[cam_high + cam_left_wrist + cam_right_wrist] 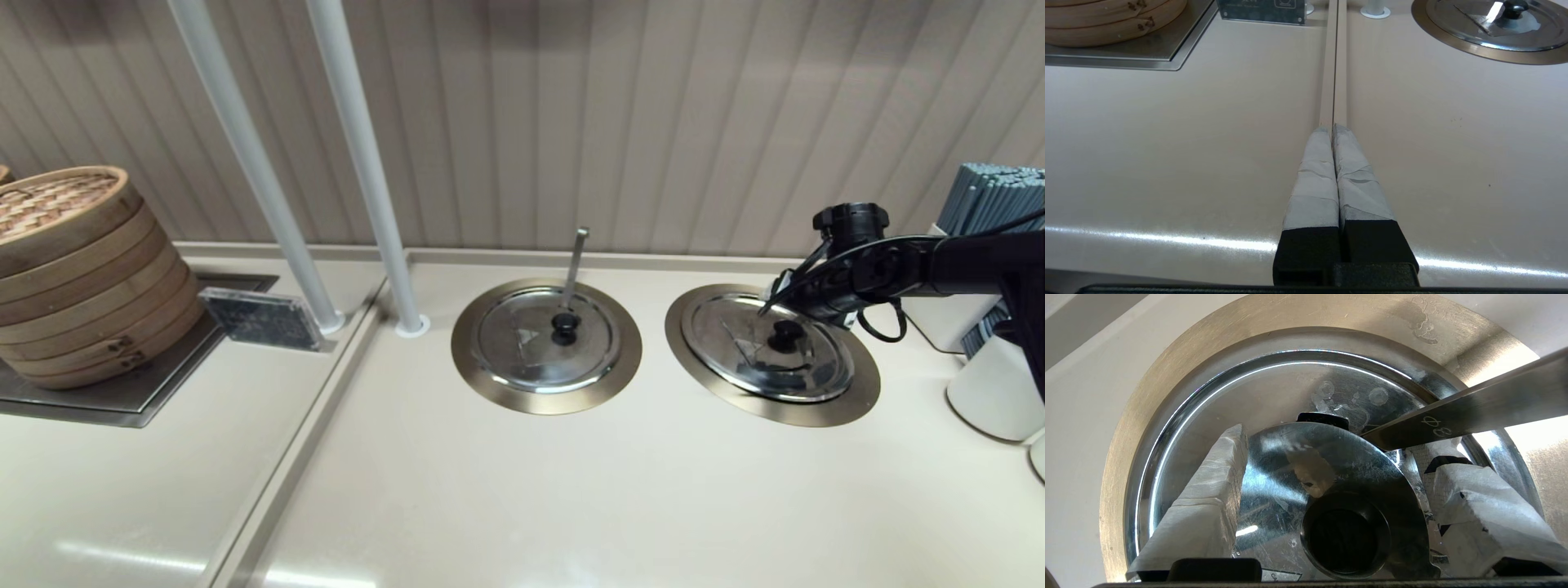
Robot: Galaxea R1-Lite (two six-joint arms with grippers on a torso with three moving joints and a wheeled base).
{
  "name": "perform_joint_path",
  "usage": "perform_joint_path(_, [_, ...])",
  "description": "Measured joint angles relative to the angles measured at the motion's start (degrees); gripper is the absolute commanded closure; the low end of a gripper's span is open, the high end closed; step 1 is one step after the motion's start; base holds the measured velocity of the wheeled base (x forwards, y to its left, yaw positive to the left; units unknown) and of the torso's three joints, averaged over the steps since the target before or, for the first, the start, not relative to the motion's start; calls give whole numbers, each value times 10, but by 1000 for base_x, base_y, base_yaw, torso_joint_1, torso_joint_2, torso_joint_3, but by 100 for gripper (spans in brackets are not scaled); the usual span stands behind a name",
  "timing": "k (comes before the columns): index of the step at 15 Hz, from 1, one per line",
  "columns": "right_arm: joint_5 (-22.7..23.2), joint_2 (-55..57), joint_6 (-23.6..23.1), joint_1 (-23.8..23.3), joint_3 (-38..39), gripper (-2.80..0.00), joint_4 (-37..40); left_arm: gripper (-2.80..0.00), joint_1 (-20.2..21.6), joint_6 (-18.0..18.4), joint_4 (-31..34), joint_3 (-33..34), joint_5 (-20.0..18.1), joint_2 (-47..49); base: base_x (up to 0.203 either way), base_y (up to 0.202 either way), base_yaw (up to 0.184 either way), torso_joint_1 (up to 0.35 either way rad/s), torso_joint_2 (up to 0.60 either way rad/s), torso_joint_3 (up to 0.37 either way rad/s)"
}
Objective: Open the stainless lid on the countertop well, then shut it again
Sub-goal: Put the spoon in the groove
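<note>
The stainless lid (767, 347) lies flat on the countertop well, whose bronze flange (694, 363) rings it at the right. Its black knob (786, 333) sits at the centre. My right gripper (804, 304) hangs over the lid's centre, open. In the right wrist view the knob (1345, 535) stands between the taped fingers (1208, 506), touching neither. The flat ladle handle (1474, 412) slants across the lid (1274, 392), near the dark square mark (1323, 418). My left gripper (1333, 128) is shut and empty above the counter seam, out of the head view.
The twin lid (545, 339) with its upright ladle handle (575, 265) sits left of the task well. Two white poles (359, 163) rise behind. Bamboo steamers (73, 269) stand far left, beside a dark placard (261, 318). White pots (996, 384) and grey chopsticks (992, 196) crowd the right edge.
</note>
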Motion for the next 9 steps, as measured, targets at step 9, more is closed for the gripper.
perform_joint_path(9, [4, -110, 1, -34, 162, -280, 15, 0, 0, 0, 0, 0, 0, 0, 0, 0, 0, 0, 0, 0])
